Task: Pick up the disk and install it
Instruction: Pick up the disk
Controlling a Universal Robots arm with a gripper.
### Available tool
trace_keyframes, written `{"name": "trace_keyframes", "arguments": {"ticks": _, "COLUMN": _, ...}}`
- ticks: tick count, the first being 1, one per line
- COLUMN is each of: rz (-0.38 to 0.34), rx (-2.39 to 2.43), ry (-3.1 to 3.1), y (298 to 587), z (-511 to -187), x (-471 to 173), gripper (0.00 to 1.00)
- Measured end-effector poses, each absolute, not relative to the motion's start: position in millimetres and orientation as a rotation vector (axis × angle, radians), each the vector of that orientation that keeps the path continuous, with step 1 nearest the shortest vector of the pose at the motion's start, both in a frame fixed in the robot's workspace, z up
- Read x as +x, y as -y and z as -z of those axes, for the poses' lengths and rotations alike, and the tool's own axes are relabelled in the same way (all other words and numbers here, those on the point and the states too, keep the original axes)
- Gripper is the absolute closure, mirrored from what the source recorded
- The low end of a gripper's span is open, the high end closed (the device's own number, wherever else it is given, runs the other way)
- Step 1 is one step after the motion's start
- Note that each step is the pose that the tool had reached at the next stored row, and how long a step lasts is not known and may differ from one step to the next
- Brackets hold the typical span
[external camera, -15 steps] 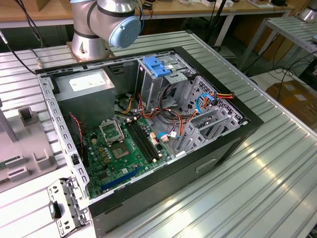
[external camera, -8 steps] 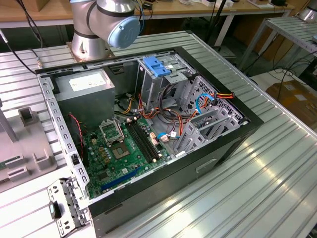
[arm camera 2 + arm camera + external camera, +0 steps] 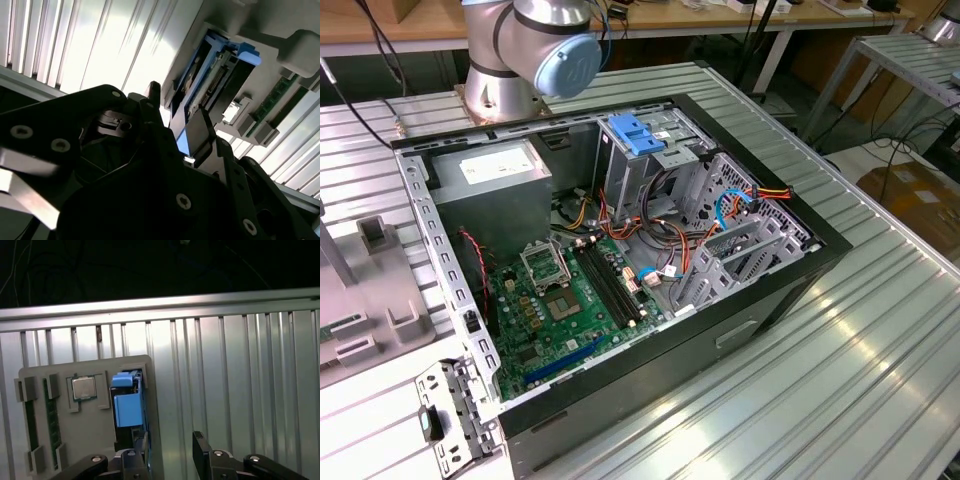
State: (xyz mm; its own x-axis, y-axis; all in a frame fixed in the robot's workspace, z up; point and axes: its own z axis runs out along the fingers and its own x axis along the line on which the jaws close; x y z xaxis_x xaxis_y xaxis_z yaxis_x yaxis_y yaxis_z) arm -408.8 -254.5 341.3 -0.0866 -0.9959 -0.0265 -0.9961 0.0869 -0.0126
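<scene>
The disk [image 3: 129, 407] stands on edge in a slot of a grey parts tray [image 3: 90, 440], its blue side rails showing. In the second wrist view the disk [image 3: 215, 75] lies just beyond the dark fingertips. My gripper [image 3: 167, 455] is open, fingers well apart and nothing clamped. One finger [image 3: 132, 460] is in line with the disk's near end, the other finger [image 3: 202, 450] is over the ribbed table beside the tray. My gripper [image 3: 177, 112] hangs close above the disk; I cannot tell whether it touches. The open computer case [image 3: 620, 250] lies on the table.
The tray also holds a processor chip [image 3: 83, 387] and memory sticks [image 3: 50, 410]. Inside the case are a metal drive cage with a light-blue latch [image 3: 635, 135], a grey power-supply box [image 3: 495, 175], loose cables and the green mainboard [image 3: 560, 300]. The arm's base [image 3: 520, 60] stands behind the case.
</scene>
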Motion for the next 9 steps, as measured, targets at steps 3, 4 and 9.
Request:
{"name": "trace_keyframes", "arguments": {"ticks": 3, "rz": -0.013, "rx": -2.104, "ry": -2.295, "y": 248, "z": -340, "x": -409, "gripper": 0.52}}
{"name": "trace_keyframes", "arguments": {"ticks": 4, "rz": -0.013, "rx": -2.104, "ry": -2.295, "y": 246, "z": -340, "x": -409, "gripper": 0.52}}
{"name": "trace_keyframes", "arguments": {"ticks": 9, "rz": -0.013, "rx": -2.104, "ry": -2.295, "y": 237, "z": -339, "x": -409, "gripper": 0.52}}
